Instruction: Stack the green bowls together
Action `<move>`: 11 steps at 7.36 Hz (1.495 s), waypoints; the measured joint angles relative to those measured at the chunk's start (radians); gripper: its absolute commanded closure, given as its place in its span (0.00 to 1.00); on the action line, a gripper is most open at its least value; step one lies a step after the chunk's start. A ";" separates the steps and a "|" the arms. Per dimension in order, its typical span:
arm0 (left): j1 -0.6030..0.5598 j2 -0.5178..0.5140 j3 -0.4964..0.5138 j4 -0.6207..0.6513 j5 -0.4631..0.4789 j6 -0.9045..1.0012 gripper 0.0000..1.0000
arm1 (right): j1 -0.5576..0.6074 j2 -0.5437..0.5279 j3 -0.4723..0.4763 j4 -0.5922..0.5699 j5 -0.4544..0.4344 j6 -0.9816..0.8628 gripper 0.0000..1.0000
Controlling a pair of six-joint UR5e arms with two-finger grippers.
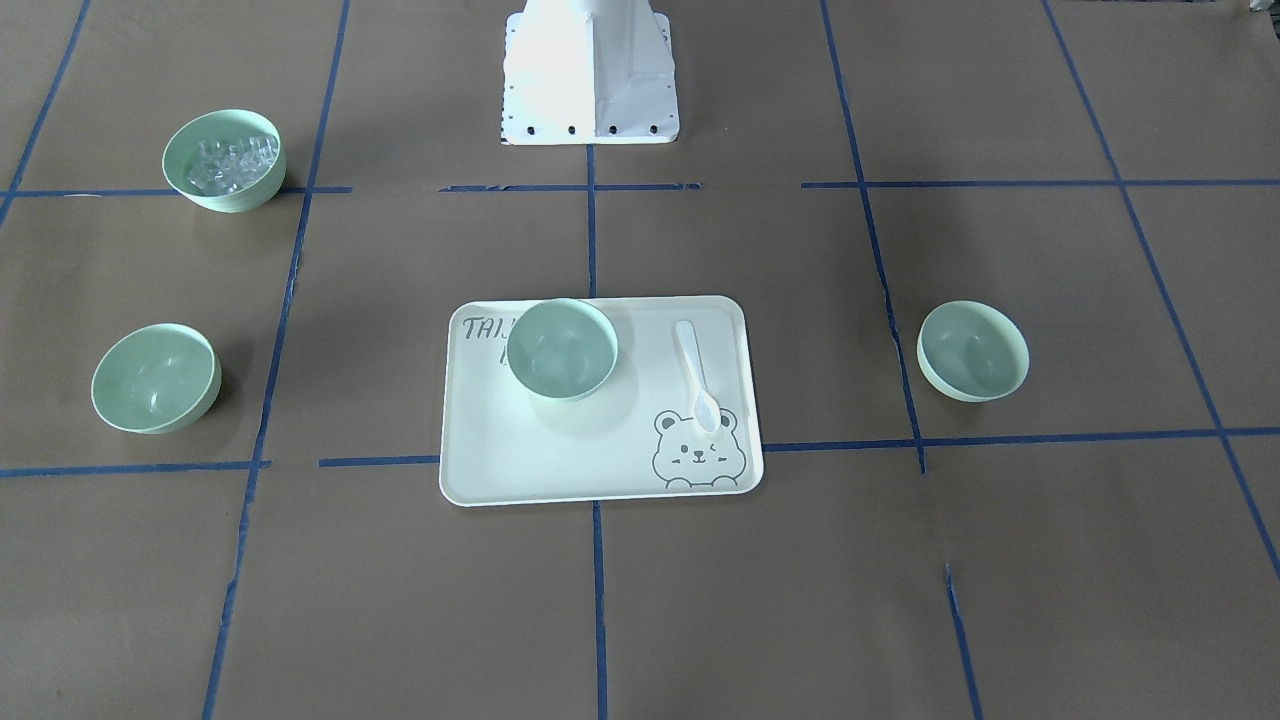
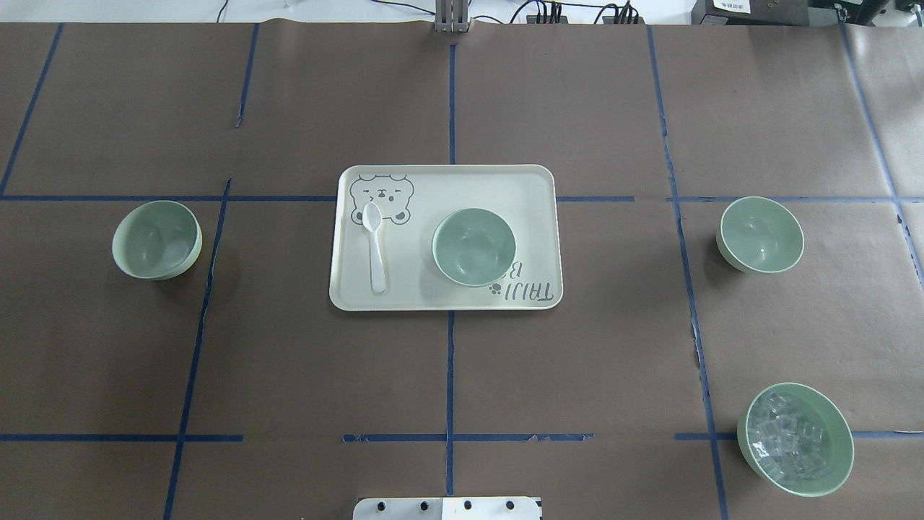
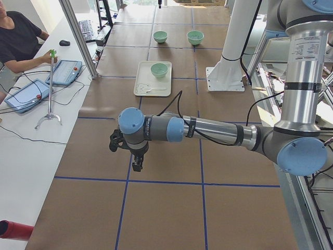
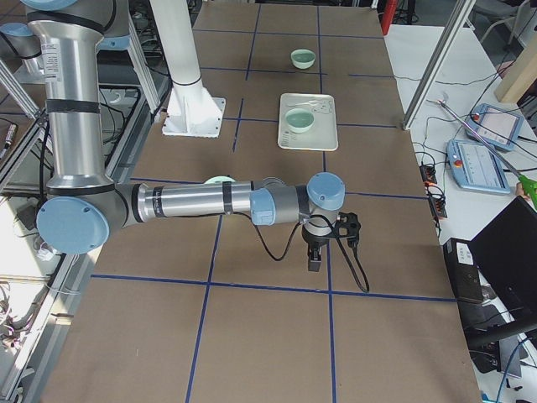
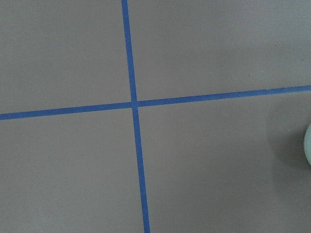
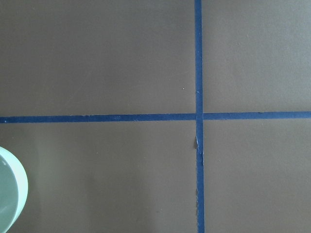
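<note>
Three empty pale green bowls stand apart. One (image 2: pixel 157 240) is on the table's left (image 1: pixel 973 351). One (image 2: pixel 473 247) stands on the bear-print tray (image 2: pixel 445 289), also seen from the front (image 1: pixel 561 349). One (image 2: pixel 759 235) is on the right (image 1: pixel 155 378). My left gripper (image 3: pixel 137 165) hangs over the left end of the table, well away from the bowls. My right gripper (image 4: pixel 315 262) hangs over the right end. Both show only in the side views, so I cannot tell whether they are open or shut. Each wrist view shows only a sliver of a green rim (image 5: pixel 308 145) (image 6: pixel 9 194).
A green bowl of clear cubes (image 2: pixel 795 439) stands at the near right, also seen from the front (image 1: pixel 224 160). A white spoon (image 2: pixel 375 242) lies on the tray beside the bear print. The robot's white base (image 1: pixel 590 70) stands at the table's near edge. Blue tape lines cross the brown table.
</note>
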 measured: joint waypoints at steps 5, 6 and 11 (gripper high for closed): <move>0.002 -0.016 -0.048 -0.003 0.056 -0.002 0.00 | -0.003 0.003 0.009 0.002 0.000 -0.001 0.00; 0.002 -0.013 -0.058 -0.011 0.063 0.000 0.00 | -0.005 0.002 0.015 0.003 0.000 0.000 0.00; 0.160 -0.011 -0.059 -0.141 0.064 -0.011 0.00 | -0.217 -0.025 0.017 0.243 -0.007 0.185 0.00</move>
